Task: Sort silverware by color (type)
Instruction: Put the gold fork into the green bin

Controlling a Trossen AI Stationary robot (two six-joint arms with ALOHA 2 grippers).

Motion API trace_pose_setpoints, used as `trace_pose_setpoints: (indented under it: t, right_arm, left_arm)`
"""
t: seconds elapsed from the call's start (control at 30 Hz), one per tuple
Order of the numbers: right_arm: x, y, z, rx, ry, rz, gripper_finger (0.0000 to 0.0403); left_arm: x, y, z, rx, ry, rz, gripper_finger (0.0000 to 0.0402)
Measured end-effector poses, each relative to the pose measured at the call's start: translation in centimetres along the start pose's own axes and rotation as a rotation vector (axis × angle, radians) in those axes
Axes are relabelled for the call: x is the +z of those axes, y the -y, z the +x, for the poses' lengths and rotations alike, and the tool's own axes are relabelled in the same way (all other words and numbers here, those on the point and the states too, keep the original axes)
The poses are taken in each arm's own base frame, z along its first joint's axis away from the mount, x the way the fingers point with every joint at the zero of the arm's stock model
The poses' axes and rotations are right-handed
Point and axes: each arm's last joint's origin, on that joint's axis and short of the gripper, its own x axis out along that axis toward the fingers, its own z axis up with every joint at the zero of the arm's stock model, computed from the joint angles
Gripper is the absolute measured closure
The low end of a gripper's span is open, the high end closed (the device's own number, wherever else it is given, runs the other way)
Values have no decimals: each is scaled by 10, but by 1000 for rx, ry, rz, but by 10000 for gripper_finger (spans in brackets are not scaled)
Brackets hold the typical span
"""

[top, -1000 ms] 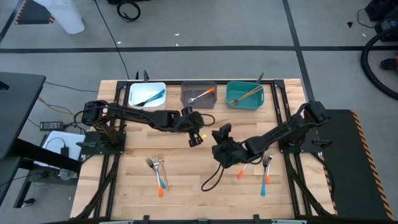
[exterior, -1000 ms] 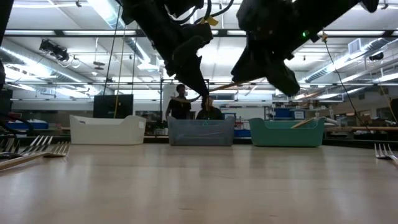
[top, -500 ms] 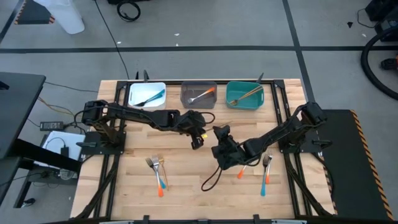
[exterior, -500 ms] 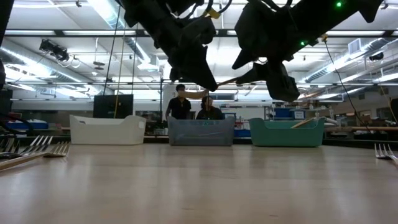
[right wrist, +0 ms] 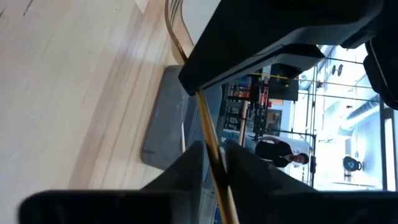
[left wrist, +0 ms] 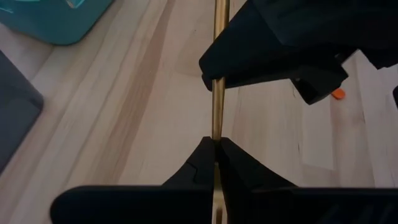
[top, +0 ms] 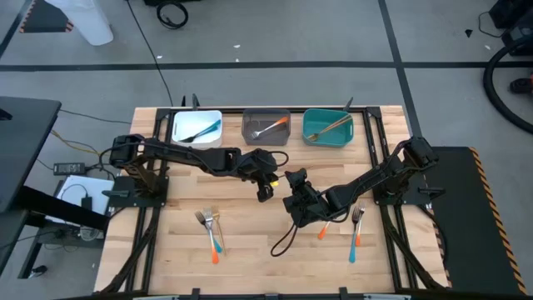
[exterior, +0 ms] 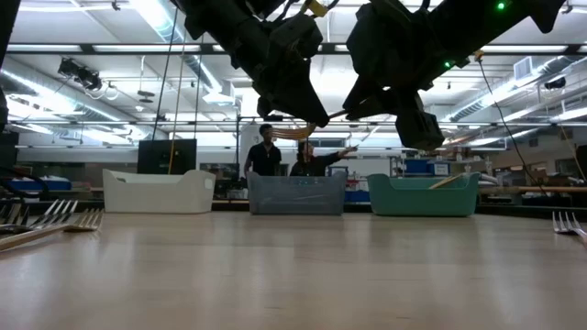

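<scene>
Both my left pincer (left wrist: pixel 214 149) and right pincer (right wrist: pixel 211 149) pinch one gold fork (left wrist: pixel 217 74); some silverware (top: pixel 212 229) waits on the desk (top: pixel 250 242).

Both arms meet mid-table — left pincer (top: pixel 265 188) and right pincer (top: pixel 294 185) clamped.

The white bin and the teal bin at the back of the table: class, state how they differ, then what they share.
Colour: the white bin is white, the teal bin teal. Place: the white bin stands at the row's left end, the teal bin at its right end, with a grey bin between them. Contents: the white bin holds a blue-handled utensil, the teal bin a gold utensil. Both are open rectangular bins at the table's far edge.
</scene>
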Motion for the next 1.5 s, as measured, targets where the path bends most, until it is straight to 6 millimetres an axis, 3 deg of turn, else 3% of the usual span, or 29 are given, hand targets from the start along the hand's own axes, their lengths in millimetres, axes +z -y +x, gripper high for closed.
trace_pose_setpoints:
  t: [0.17, 0.37, 0.73, 1.03, 1.5]
  right_arm:
    - [-1, -2, 0, 4, -3, -18, 380]
    - [-1, -2, 0, 3, -2, -13, 380]
    - [1, -3, -1, 69, 57, -8, 370]
    - [0, -6, -1, 106, 68, -35, 368]
    - [-15, -11, -6, 108, -26, -85, 367]
  left_arm:
    - [0, 0, 0, 1, 1, 26, 386]
    - [0, 0, 0, 7, -2, 79, 374]
    - [-5, 6, -1, 39, -33, 266, 289]
    - [-11, 20, -10, 189, -39, 371, 285]
    - [-14, 15, -38, 319, -132, 419, 285]
